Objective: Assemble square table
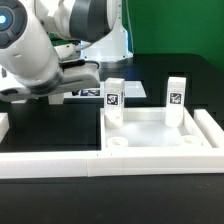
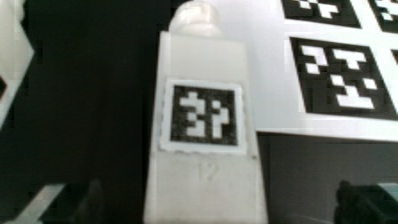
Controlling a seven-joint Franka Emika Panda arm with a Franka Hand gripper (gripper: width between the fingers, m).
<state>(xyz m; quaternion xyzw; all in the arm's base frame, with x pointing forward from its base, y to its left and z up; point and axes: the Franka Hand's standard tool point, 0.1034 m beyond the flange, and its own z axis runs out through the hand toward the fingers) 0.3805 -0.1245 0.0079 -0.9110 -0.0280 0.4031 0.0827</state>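
Observation:
The white square table top (image 1: 155, 130) lies at the centre right with its sockets up. Two white legs with tags stand upright at its far corners, one on the left (image 1: 114, 97) and one on the right (image 1: 176, 95). In the wrist view a third white leg (image 2: 205, 110) with a black-and-white tag lies on the dark table, running between my fingers. My gripper (image 2: 214, 205) is open, with a gap between the leg and each dark fingertip (image 2: 71, 205). In the exterior view the gripper shows at the left and hides most of this leg.
The marker board (image 2: 338, 70) lies right beside the lying leg, and it also shows under the arm in the exterior view (image 1: 92, 93). Long white L-shaped rails (image 1: 100, 162) run along the front and the right side of the table top.

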